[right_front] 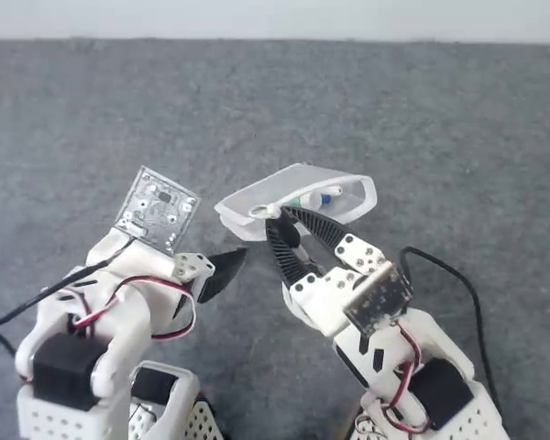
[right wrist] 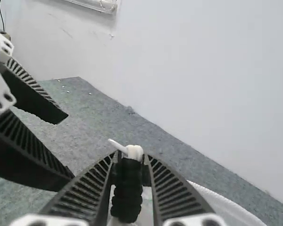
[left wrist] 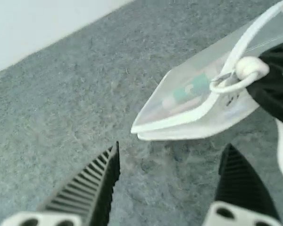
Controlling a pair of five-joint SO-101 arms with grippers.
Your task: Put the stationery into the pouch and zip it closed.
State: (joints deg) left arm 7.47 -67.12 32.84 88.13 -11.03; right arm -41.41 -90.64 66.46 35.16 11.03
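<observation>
Two end effectors logged, right first. The right end effector (right wrist: 132, 157) is clenched on the zip pull (right wrist: 134, 151); its white bead sits just above the ribbed fingertips, with a dark cord pinched between them. The right arm reaches forward from its base at the near edge of the high view, wrist angled toward the left arm's side.

The left end effector (left wrist: 172, 148) is released, jaws spread wide and gripping nothing. It points at the near corner of the pouch (right_front: 284, 188) and sits just short of it, not touching. The left arm is folded back, its wrist raised.

The pouch is translucent and shows between the two arms, against the grey tabletop (right_front: 394, 110). We cannot tell whether its near corner rests on the surface. Stationery (right_front: 316, 199) shows inside through the wall, green and white.
</observation>
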